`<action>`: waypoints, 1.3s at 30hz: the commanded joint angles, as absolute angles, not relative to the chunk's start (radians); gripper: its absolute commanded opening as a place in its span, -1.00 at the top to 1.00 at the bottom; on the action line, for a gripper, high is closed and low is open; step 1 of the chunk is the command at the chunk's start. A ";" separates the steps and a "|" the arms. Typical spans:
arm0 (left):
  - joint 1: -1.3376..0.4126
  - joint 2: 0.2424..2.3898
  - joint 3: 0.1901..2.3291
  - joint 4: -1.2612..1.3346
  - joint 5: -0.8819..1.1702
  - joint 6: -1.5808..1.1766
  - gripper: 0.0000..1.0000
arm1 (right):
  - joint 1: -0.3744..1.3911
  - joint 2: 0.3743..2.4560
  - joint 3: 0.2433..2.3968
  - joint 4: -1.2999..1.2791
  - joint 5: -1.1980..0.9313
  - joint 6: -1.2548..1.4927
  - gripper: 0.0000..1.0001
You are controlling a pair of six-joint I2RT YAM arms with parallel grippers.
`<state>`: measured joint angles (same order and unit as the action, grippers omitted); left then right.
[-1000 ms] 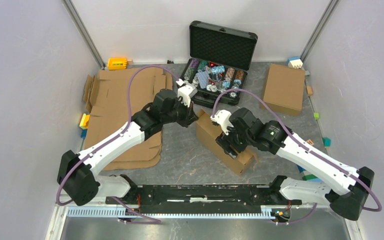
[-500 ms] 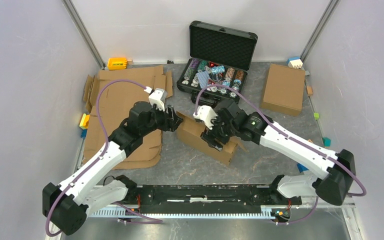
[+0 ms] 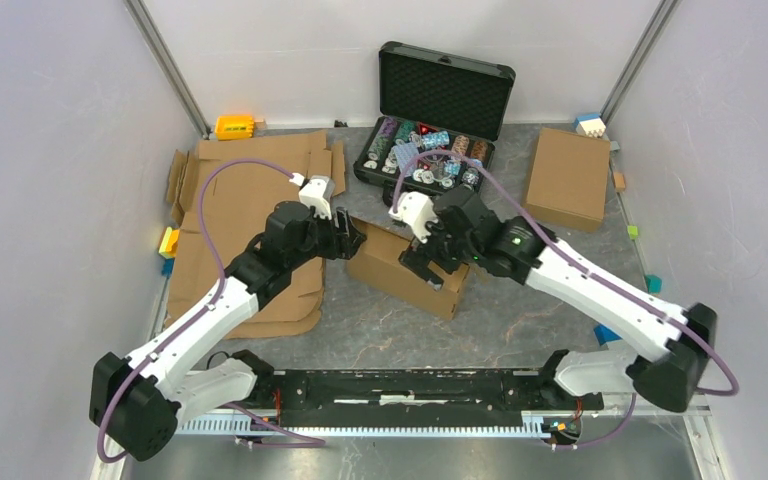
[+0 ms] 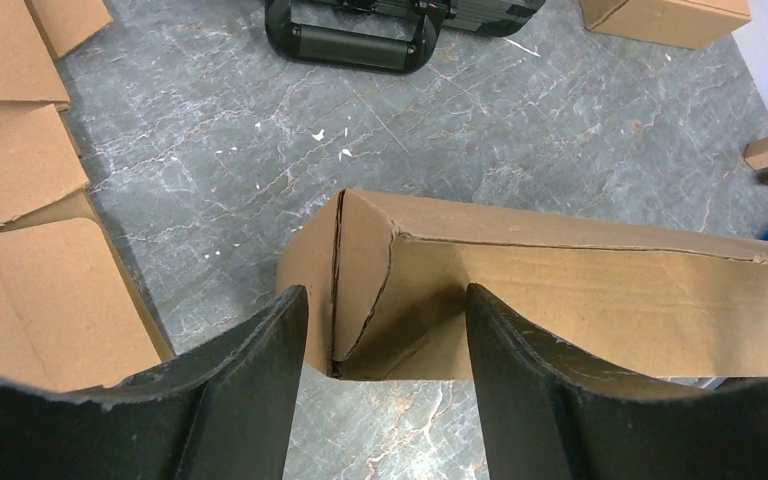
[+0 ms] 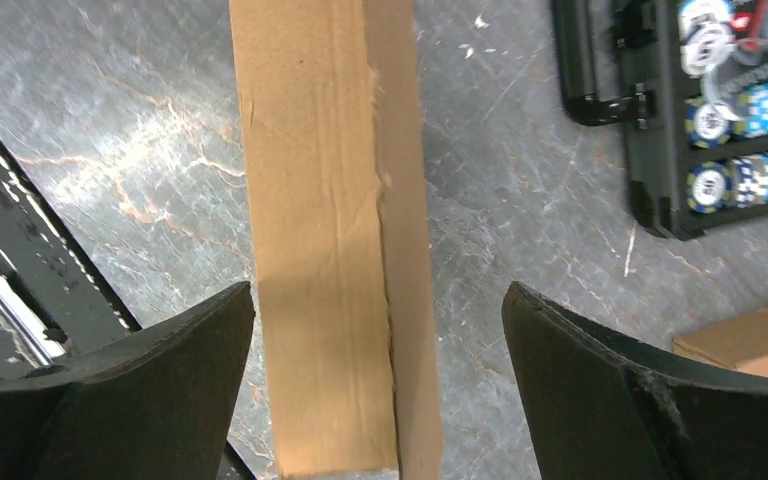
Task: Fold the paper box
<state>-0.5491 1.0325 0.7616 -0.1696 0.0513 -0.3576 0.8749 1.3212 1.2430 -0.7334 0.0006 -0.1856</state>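
The paper box (image 3: 400, 262), an open-topped brown cardboard box, lies on the grey table in the middle of the top view. My left gripper (image 3: 352, 240) stands open at the box's left end. In the left wrist view the box's folded corner (image 4: 360, 270) sits just beyond my left gripper (image 4: 385, 300), with a gap at each finger. My right gripper (image 3: 422, 268) hovers wide open over the box's right half. In the right wrist view it (image 5: 378, 295) straddles the narrow box (image 5: 320, 230) without touching it.
An open black case of chips (image 3: 430, 150) stands behind the box. Flat cardboard sheets (image 3: 250, 200) lie at the left, and another folded box (image 3: 567, 178) at the back right. Small coloured blocks (image 3: 168, 242) line the side walls. A black rail (image 3: 410, 385) runs along the near edge.
The left gripper has opened off the box's corner and drawn back to the left. The box has shifted left and settled flatter. The right gripper has opened wider above it.
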 commanded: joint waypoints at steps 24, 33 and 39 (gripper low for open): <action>-0.545 1.051 0.735 -0.143 0.027 -0.428 -0.29 | 0.852 0.836 0.964 -0.711 0.234 0.426 0.10; -0.546 1.048 0.738 -0.146 0.038 -0.426 -0.29 | 0.842 0.834 1.000 -0.706 0.227 0.559 0.49; -0.546 1.061 0.743 -0.146 0.046 -0.426 -0.29 | 0.843 0.856 1.009 -0.796 0.271 0.522 0.21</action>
<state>-0.5491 1.0420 0.7483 -0.1387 0.0380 -0.4042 0.8459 0.8509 0.9714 -0.7612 0.2234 0.5175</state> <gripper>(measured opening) 0.651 0.372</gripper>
